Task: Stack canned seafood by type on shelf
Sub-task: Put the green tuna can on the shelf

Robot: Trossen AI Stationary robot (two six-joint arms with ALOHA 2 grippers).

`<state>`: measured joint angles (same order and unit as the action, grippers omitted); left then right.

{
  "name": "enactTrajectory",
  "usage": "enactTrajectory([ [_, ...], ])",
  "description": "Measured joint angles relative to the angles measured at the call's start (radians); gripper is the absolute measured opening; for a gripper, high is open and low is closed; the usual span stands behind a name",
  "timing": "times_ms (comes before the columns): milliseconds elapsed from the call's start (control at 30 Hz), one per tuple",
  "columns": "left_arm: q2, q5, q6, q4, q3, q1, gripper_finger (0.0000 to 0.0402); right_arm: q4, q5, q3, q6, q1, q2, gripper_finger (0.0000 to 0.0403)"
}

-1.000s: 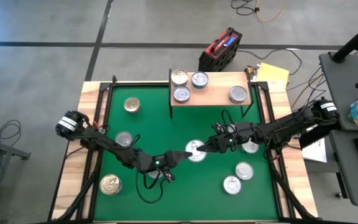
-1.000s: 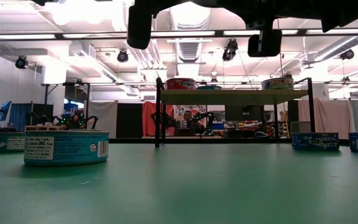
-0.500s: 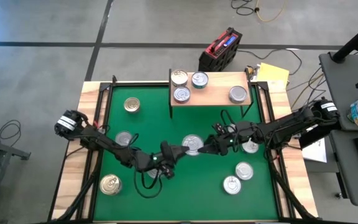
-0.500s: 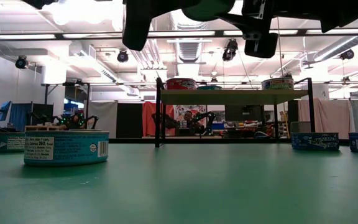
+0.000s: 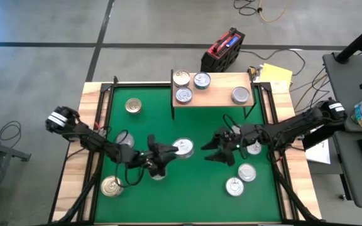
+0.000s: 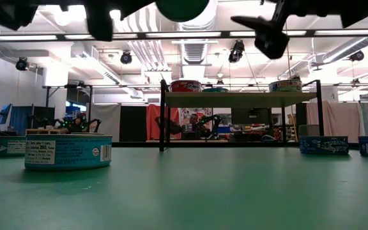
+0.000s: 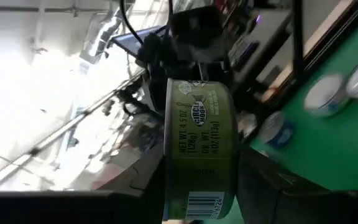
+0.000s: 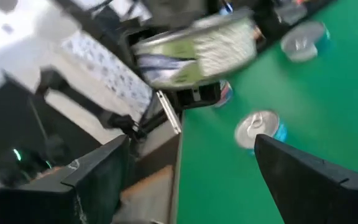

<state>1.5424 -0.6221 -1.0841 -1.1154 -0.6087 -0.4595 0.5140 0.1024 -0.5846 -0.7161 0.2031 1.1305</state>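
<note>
Four cans stood on the shelf at the worktop's far edge: three clustered at its left end, one near its right. About seven more lay on the mat, so most stacking remained. The left pincer gripped a green-labelled can in the air over mid-mat; the right pincer stood open just beside it, empty.

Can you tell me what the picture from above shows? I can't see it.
The left pincer holds a silver-topped can above the green mat, facing the open, empty right pincer. Four cans sit on the small wooden shelf, with more scattered on the mat.
</note>
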Motion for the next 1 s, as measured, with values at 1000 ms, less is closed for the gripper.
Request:
enactTrajectory([
  [1000, 0.091, 0.163, 0.310, -0.158, 0.072, 0.023, 0.0130, -0.309, -0.680, -0.305, 1.008, 0.271, 0.188, 0.0296],
])
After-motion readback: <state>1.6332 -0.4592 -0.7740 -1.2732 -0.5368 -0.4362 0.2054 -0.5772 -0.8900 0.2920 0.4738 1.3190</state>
